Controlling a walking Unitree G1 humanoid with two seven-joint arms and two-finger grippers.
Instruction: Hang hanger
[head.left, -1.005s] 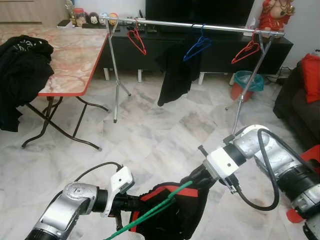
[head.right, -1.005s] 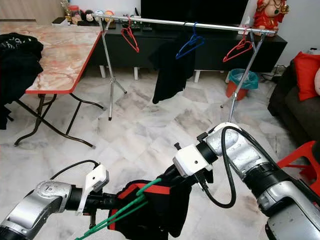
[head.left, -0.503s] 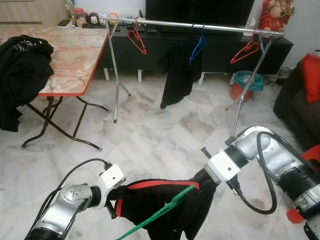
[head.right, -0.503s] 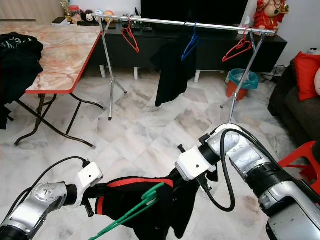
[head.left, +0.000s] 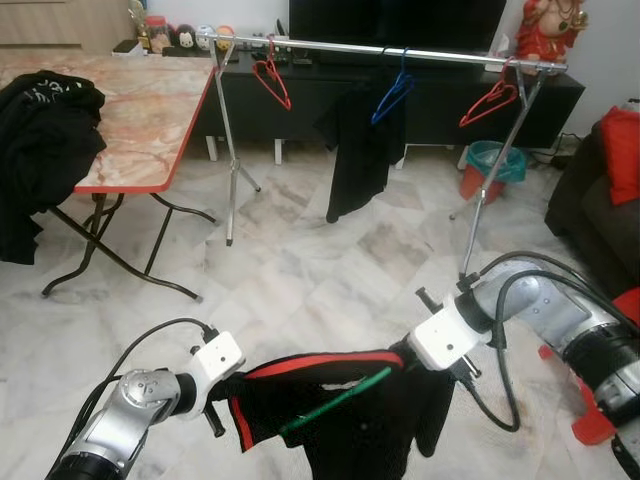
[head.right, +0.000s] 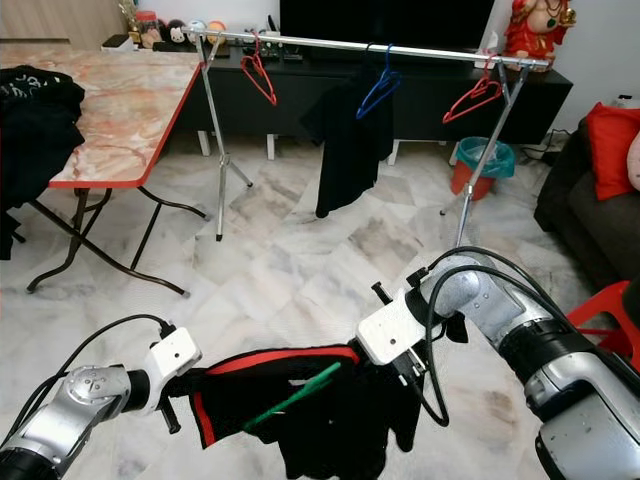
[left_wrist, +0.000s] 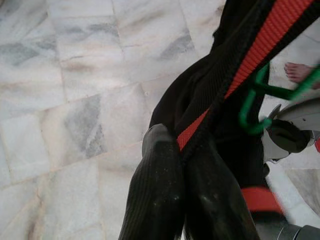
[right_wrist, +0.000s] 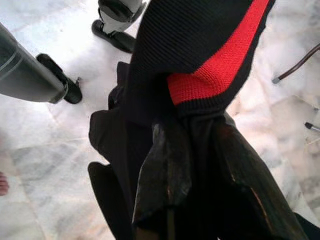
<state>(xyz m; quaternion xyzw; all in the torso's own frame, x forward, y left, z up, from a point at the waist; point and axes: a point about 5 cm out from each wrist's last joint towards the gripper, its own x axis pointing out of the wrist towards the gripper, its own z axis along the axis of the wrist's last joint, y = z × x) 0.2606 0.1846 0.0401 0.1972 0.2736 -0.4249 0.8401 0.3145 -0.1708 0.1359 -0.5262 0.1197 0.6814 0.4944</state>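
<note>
A black shirt (head.left: 345, 430) with a red collar (head.left: 320, 360) hangs stretched low between my two grippers. My left gripper (head.left: 232, 385) is shut on the collar's left end, its fingers (left_wrist: 160, 200) pinching the red band (left_wrist: 240, 70). On the collar's right end my right gripper (head.left: 405, 353) is shut, with cloth bunched over its fingers (right_wrist: 167, 170). A green hanger (head.left: 335, 400) lies slanted across the shirt's front, its hook (left_wrist: 252, 107) beside the collar. The silver clothes rack (head.left: 380, 48) stands across the room ahead.
On the rack hang two red hangers (head.left: 272, 80) (head.left: 492, 100) and a blue hanger (head.left: 390, 95) carrying a black garment (head.left: 358, 150). A marble-topped folding table (head.left: 140, 110) with black clothes (head.left: 40, 140) stands left. A teal bin (head.left: 490, 160) and dark sofa (head.left: 605, 215) stand right. A person's bare foot (left_wrist: 300, 72) is close by.
The grippers have drawn apart, pulling the collar out flat between them. The green hanger has shifted to lie across the shirt's front. The garment on the rack has swung slightly.
</note>
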